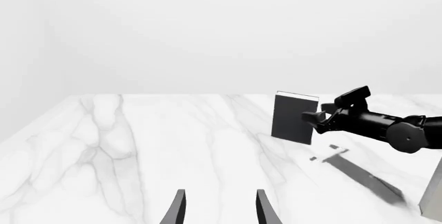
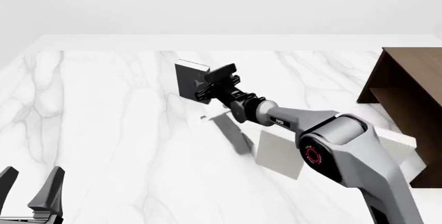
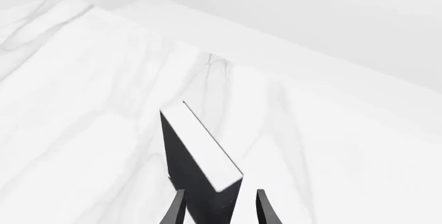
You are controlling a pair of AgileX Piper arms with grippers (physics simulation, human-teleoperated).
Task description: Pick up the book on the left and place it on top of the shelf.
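The dark book (image 2: 188,81) stood upright on the white marble table (image 2: 103,131), toward the far middle of the surface and well apart from the shelf (image 2: 407,79), as the right gripper (image 2: 215,83) reached it from the shelf's side. In the front view the black fingers sat at the book's near edge; the right wrist view showed the book (image 3: 200,157), its pale page edges uppermost, lying between the two fingertips, which stood parted on either side of it. Whether the pads were already pressing the cover could not be told from the pictures; the jaws looked apart rather than clamped.

The left wrist view caught the same scene from across the table: the book (image 1: 293,118) upright with the right gripper (image 1: 319,116) against its side, casting a long shadow on the marble. The left gripper (image 2: 31,188) hung low at the near left corner of the table, its fingers spread and holding nothing, well away from the book.

A pale grey-white book (image 2: 280,154) stood nearer the camera, under the outstretched right arm.

By this evidence the task was at its opening stage: the approach appeared complete, but the grasp was not yet confirmed, and the lift, the carry across to the right and the placing on the shelf's flat top all remained to be done.
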